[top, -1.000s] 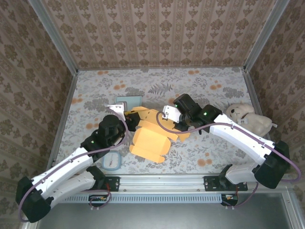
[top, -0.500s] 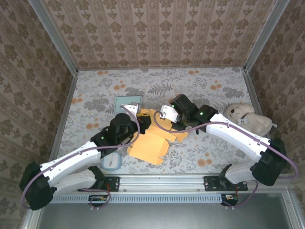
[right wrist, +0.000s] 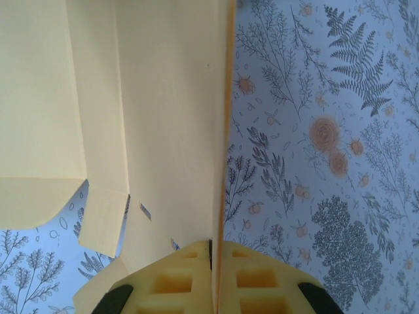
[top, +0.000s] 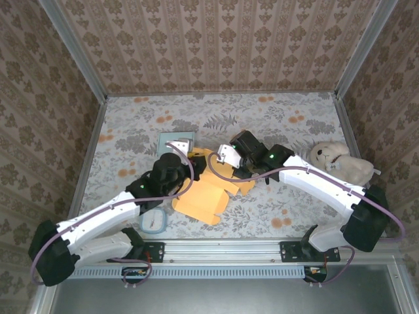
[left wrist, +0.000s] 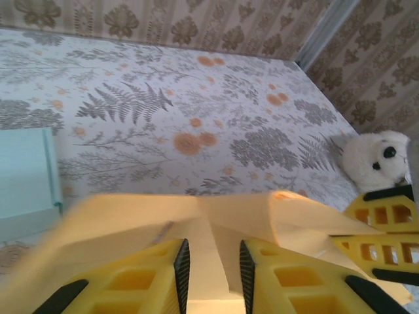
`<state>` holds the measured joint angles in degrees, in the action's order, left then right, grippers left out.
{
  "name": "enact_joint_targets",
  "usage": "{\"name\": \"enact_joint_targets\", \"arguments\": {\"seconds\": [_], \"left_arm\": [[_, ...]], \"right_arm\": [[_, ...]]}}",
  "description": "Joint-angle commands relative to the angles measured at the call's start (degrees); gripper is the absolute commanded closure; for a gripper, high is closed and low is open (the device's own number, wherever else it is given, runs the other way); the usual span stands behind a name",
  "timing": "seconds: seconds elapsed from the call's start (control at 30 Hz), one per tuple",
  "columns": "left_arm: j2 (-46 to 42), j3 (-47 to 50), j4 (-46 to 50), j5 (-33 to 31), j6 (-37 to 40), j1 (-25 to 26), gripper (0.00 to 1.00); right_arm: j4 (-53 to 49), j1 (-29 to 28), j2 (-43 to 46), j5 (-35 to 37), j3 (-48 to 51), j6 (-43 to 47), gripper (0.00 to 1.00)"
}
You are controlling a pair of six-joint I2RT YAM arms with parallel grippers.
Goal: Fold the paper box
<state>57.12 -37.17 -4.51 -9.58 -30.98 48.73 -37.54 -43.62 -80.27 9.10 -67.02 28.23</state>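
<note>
Paper box (top: 208,195) lies near the middle of the counter (top: 275,121), between the two arms, partly folded, with flaps spread toward the near edge.

Left claw (left wrist: 211,269): jaws stand a narrow gap apart. Nothing fills the gap, so the claw grips nothing. A raised panel stands just beyond the fingertips.

Right claw (right wrist: 213,254): jaws closed onto a thin upright edge of the box. The card passes straight between the pads, and the rest of the panel spreads to the left in the right wrist view.

Pale teal flat block (top: 177,140) sits just behind the box. Plush bear (top: 340,162) lies at the right edge of the counter, well apart from the box.
</note>
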Motion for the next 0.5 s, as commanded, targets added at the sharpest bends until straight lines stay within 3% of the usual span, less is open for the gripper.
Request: {"name": "enact_joint_targets", "arguments": {"seconds": [0.0,0.1,0.17,0.47], "left_arm": [[-1.6,3.1,1.1,4.2,-2.5,-6.4,0.69],[0.1,5.2,-0.9,12.7,-5.0,-13.2,0.69],[1.1,5.9,-1.8,14.6,-5.4,-14.6,0.70],[3.7,7.0,-1.1,9.1,-5.0,-15.9,0.70]], "right_arm": [[1.2,0.4,-0.2,0.8,1.2,-0.9,1.00],[1.5,0.5,-0.4,0.3,1.2,-0.9,1.00],[1.6,0.6,-0.5,0.0,1.2,-0.9,1.00],[2.0,1.1,-0.4,-1.6,2.0,-0.7,1.00]]}}
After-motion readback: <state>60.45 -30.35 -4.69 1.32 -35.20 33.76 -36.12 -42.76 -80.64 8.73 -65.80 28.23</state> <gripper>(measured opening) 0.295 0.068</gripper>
